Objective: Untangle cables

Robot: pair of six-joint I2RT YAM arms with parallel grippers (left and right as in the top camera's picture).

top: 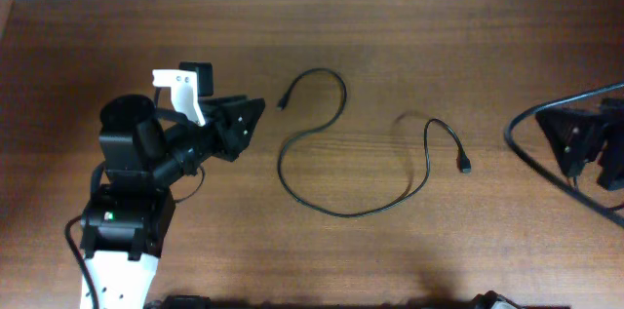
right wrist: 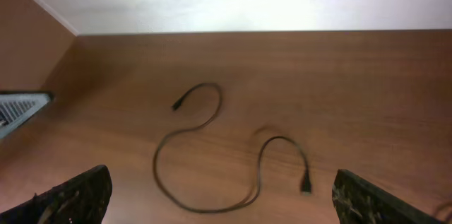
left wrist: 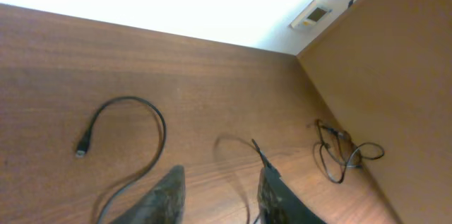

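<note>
One thin black cable (top: 336, 213) lies loose in an S-curve on the middle of the wooden table (top: 409, 46), untangled. One plug is at the upper left (top: 283, 106) and the other at the right (top: 466, 167). My left gripper (top: 251, 126) is partly closed and empty, just left of the upper-left plug. In the left wrist view the cable's loop (left wrist: 150, 109) lies ahead of the partly closed fingers (left wrist: 219, 189). My right gripper (top: 558, 143) is open and empty at the far right. The right wrist view shows the whole cable (right wrist: 169, 196) beyond its wide-open fingers (right wrist: 222, 176).
Thick black arm wiring (top: 522, 148) loops beside the right gripper. In the left wrist view a small bunch of thin black wires (left wrist: 346, 155) sits against a brown panel (left wrist: 395, 75) on the right. A white wall runs behind the table's far edge.
</note>
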